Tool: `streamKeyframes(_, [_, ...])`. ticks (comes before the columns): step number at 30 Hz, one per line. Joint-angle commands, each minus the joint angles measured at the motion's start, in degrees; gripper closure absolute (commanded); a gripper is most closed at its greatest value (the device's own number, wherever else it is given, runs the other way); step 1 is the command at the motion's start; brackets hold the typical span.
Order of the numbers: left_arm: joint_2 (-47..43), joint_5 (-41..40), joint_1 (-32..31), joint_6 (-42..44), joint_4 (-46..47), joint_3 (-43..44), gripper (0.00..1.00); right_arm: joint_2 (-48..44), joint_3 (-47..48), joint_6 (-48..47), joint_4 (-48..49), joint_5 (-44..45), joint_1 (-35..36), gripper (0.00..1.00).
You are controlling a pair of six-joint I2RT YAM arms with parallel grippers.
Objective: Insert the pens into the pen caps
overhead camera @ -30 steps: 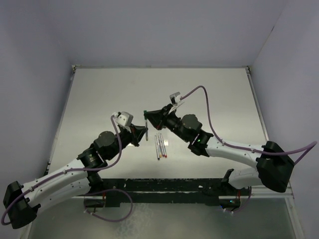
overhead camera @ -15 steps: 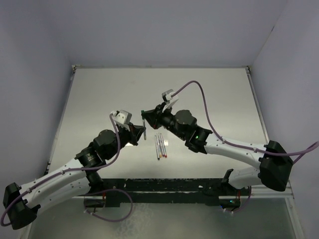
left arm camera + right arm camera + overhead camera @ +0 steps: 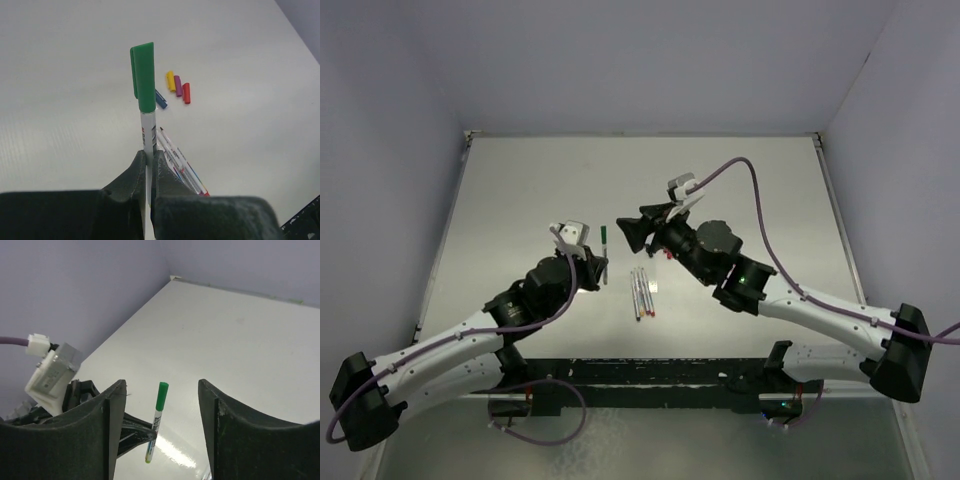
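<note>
The left arm (image 3: pixel 470 330) has moved down a little and turned over the last second. Its left jaws stay clamped tight on the lower barrel of the green pen (image 3: pixel 148 132), holding it upright above the tabletop (image 3: pixel 520 190). What has also changed is at the top of that pen. A second ago the right jaws were pinched nearly shut there. Now the green cap (image 3: pixel 144 75) stands alone on the tip with nothing touching it. Just to its right, the right jaws have let go, spread apart with nothing between them, and drawn back a little, so the right wrist view looks at the capped pen through the gap between its own fingers. The cap looks to be on. Whether it is pushed fully home cannot be told from these views. That probably makes this the first pen of five finished, apart from setting it down. Further right, below the right arm (image 3: pixel 800 300), the other pens (image 3: pixel 642 292) lie side by side on the tabletop, uncapped. Near their far ends lie the blue cap (image 3: pixel 161 98), yellow cap (image 3: pixel 171 80), purple cap (image 3: pixel 178 85) and red cap (image 3: pixel 186 93), close together and untouched. The likely next step is for the left arm to put the green pen down clear of that group, which would free both arms for the next pair.
</note>
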Motion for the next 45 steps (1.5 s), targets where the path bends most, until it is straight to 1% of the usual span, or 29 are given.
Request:
streamKeyframes(1, [3.14,-4.84,0.12,-1.23,1.80,0.88,0.97,-4.67,-1.12,-1.60,-0.32,6.50,0.07,0.29])
streamKeyframes(2, [4.16,-5.76,0.19,-1.38,2.08,1.12,0.95,-5.79,-1.86,-0.94,-0.79,7.43,0.06,0.19])
streamKeyframes(3, [5.38,-6.67,0.20,-1.36,2.03,1.60,0.95,-6.50,-2.58,-0.18,-1.41,8.45,0.06,0.05])
streamKeyframes(4, [6.73,-7.42,0.35,-1.10,1.79,2.22,0.94,-7.05,-3.15,0.39,-2.03,9.04,0.06,0.00])
streamKeyframes(8, [11.88,-7.97,2.58,0.03,0.45,5.99,0.94,-7.87,-5.44,2.01,-3.37,10.27,-0.10,0.00])
streamKeyframes(10, [14.13,-4.59,6.46,-0.36,0.70,7.21,0.94,-7.21,-5.79,3.36,-4.49,11.97,-0.12,0.00])
streamKeyframes(12, [16.20,1.28,12.21,-1.18,1.48,8.07,0.94,-6.79,-6.37,4.92,-4.82,14.34,-0.12,0.00])
streamKeyframes(14, [18.60,3.91,15.53,-0.51,1.04,10.05,0.94,-6.70,-6.85,8.23,-4.99,17.28,-0.13,0.00])
streamKeyframes(16, [21.80,3.54,16.52,0.63,-0.98,13.20,0.94,-6.90,-7.40,14.73,-6.30,22.82,-0.12,0.00])
streamKeyframes(18, [25.93,4.22,17.80,0.95,-2.11,16.02,0.95,-7.16,-8.05,18.00,-6.64,22.97,-0.14,0.00])
streamKeyframes(20, [29.18,6.84,19.53,0.89,-1.74,17.96,0.96,-7.11,-8.04,15.36,-6.74,21.76,-0.12,0.00])
streamKeyframes(22, [31.95,9.11,21.16,0.71,-0.97,19.31,0.96,-6.57,-6.48,15.43,-10.90,21.80,-0.10,0.00])
streamKeyframes(24, [34.82,11.29,23.03,0.86,-0.61,20.82,0.96,-6.05,-4.85,14.50,-15.54,26.01,-0.05,0.00])
streamKeyframes(26, [37.91,13.68,24.87,0.87,-1.30,22.89,0.96,-5.43,-4.60,11.75,-16.58,28.63,-0.03,0.00])
streamKeyframes(29, [42.55,15.70,27.08,0.68,-4.11,26.25,0.96,-4.51,-5.46,9.24,-15.21,29.02,-0.04,0.00])
streamKeyframes(32, [45.70,15.92,27.82,0.91,-5.68,28.60,0.95,-2.57,-4.69,10.82,-18.28,29.17,-0.09,0.00])
streamKeyframes(36, [49.02,15.49,28.61,0.96,-8.06,31.50,0.92,2.40,-0.23,15.62,-29.00,31.67,-0.09,0.00])
streamKeyframes(38, [50.62,15.10,28.81,1.23,-9.64,33.00,0.91,4.88,1.67,17.29,-32.81,33.57,-0.03,0.00])
streamKeyframes(41, [53.21,13.59,28.86,1.97,-12.50,35.19,0.89,8.68,4.73,21.43,-39.54,33.65,-0.03,0.00])
streamKeyframes(43, [54.21,12.03,28.85,2.55,-14.38,36.15,0.89,10.13,7.53,22.46,-42.16,33.52,-0.03,0.00])
streamKeyframes(45, [54.81,10.44,28.85,3.21,-15.74,36.41,0.88,10.28,7.52,21.94,-42.11,32.62,0.01,0.00])
